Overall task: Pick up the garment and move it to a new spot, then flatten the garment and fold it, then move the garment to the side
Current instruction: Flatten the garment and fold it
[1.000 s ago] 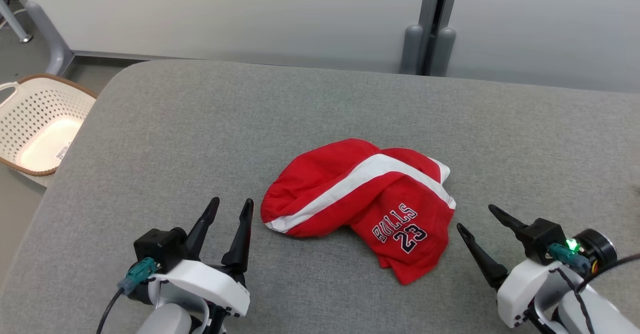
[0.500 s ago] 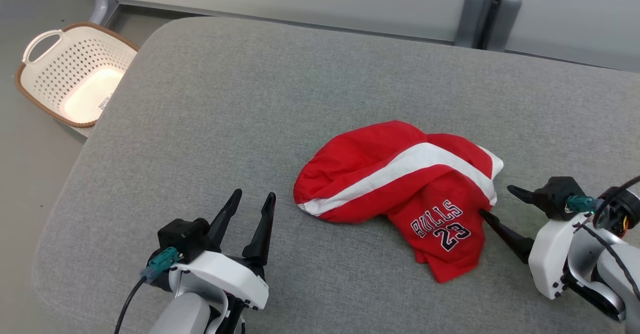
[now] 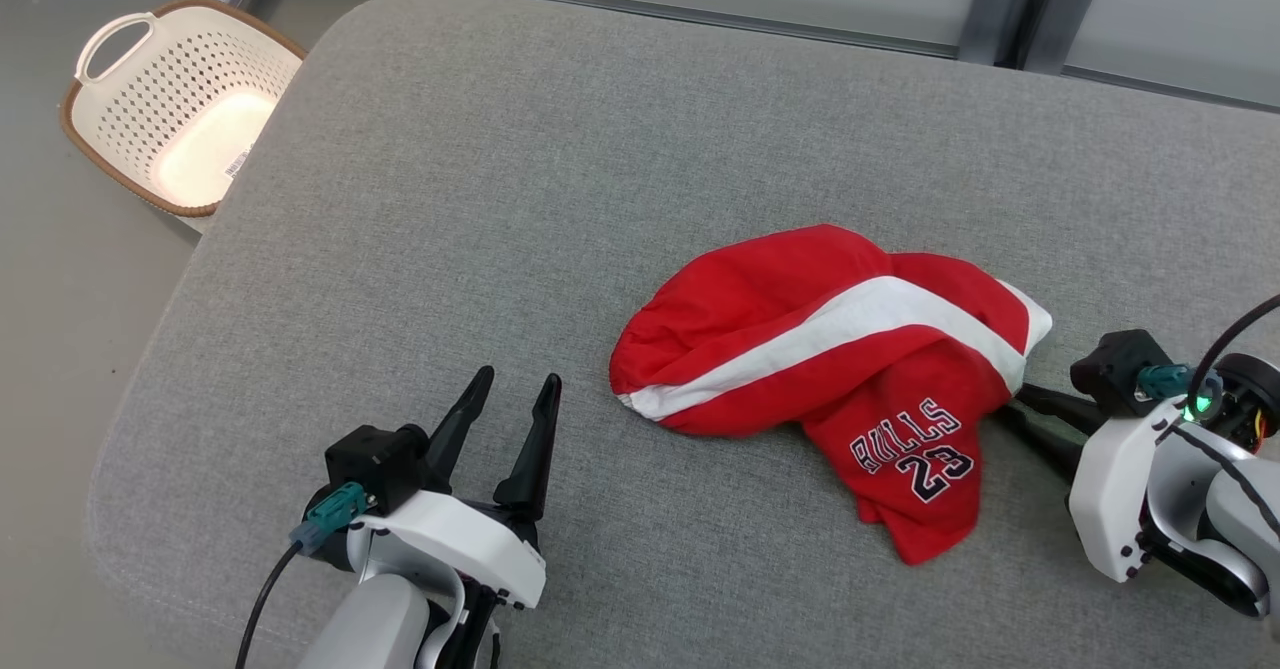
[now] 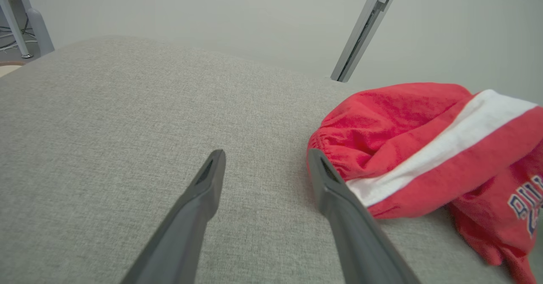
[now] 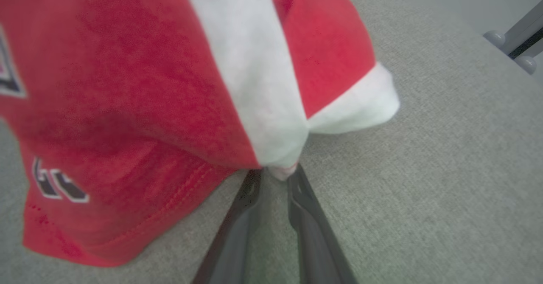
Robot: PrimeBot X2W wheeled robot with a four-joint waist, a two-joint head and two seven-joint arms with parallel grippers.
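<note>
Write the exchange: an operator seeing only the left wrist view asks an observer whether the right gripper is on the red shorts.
Observer: Yes. The right gripper is at the right edge of the red Bulls shorts, fingers close together around a fold of white trim.
Operator: What does the print read in full?
Observer: "BULLS 23", on the part nearest the robot.
Operator: Anything else nearby?
Observer: A white laundry basket with a brown rim, far left.

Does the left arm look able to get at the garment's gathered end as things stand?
Probably yes: the open left gripper sits just beside the garment, bare grey cushion between them and nothing in the way.
</note>
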